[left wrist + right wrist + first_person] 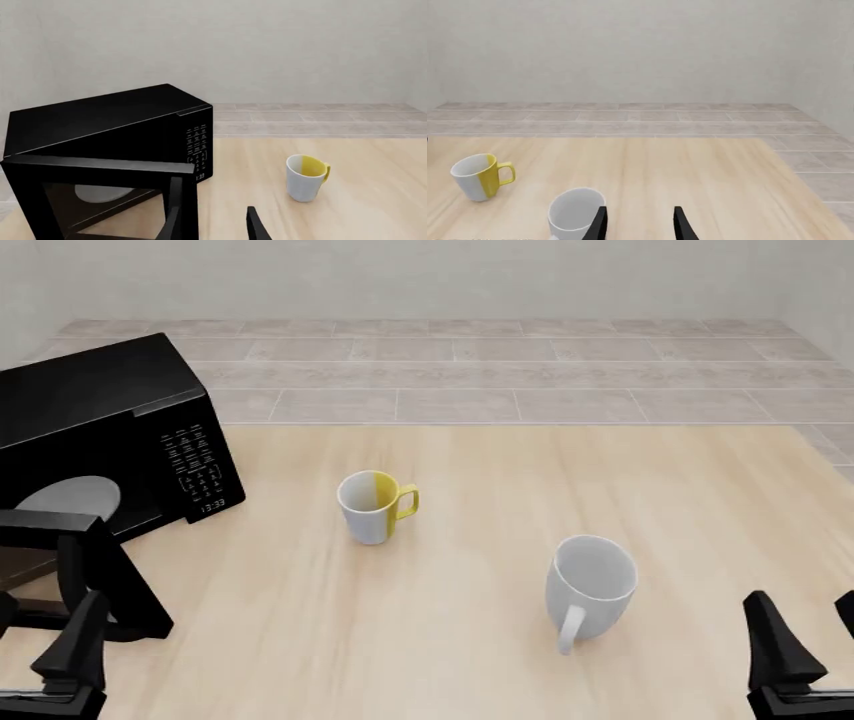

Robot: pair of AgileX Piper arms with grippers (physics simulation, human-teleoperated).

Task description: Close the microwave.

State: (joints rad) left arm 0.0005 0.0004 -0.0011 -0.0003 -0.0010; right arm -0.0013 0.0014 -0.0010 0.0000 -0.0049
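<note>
Both claws hung low with fingers spread: left claw (40,660) beside the microwave (114,430), whose open door (80,575) swung toward the arms; right claw (814,640) well apart.

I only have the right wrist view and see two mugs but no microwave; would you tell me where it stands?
Observer: In the front view the microwave stands at the table's far left, left of the yellow-and-white mug.
Operator: Thank you. Is its door shut?
Observer: No, the door is wide open, swung toward the arms' side, and the turntable shows inside.
Operator: And where is the left gripper?
Observer: The left gripper hovers just on the near side of the door, jaws open.
</note>
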